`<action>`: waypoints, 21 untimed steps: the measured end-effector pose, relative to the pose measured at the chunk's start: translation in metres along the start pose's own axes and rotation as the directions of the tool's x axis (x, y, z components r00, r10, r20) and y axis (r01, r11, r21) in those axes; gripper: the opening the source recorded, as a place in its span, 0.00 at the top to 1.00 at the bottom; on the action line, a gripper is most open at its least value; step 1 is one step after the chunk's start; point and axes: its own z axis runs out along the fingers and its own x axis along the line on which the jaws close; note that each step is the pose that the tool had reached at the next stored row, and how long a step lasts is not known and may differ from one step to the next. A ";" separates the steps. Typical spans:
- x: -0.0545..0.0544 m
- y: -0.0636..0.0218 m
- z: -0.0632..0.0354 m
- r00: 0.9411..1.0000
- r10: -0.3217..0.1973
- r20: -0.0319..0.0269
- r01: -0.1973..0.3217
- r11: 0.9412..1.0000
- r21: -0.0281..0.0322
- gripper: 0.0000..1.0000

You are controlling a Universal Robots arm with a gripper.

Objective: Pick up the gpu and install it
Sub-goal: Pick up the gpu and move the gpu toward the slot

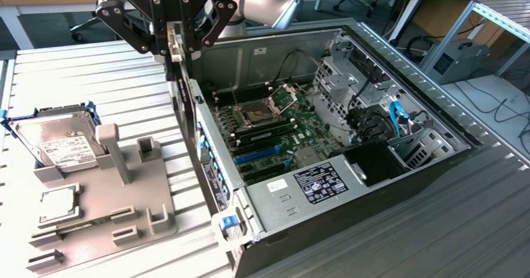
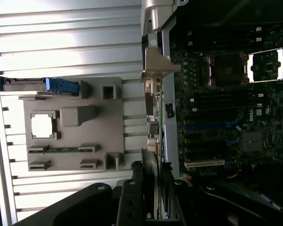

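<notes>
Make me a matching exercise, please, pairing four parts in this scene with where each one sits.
Things:
1. gpu
2. hard drive
3. processor chip
4. motherboard

Places:
A. inside the open computer case
B. clamped upright in the gripper, above the case's edge
C. flat in a square recess of the grey fixture
D. in the blue holder

Pairs: 1-B, 2-D, 3-C, 4-A.
</notes>
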 end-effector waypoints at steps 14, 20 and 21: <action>-0.011 0.0020 0.0004 1.000 0.000 0.000 0.000 1.000 0.001 0.74; -0.019 0.0031 0.0007 1.000 0.000 0.000 0.000 1.000 0.001 0.74; -0.020 0.0033 0.0008 1.000 0.000 0.000 0.000 1.000 0.001 0.74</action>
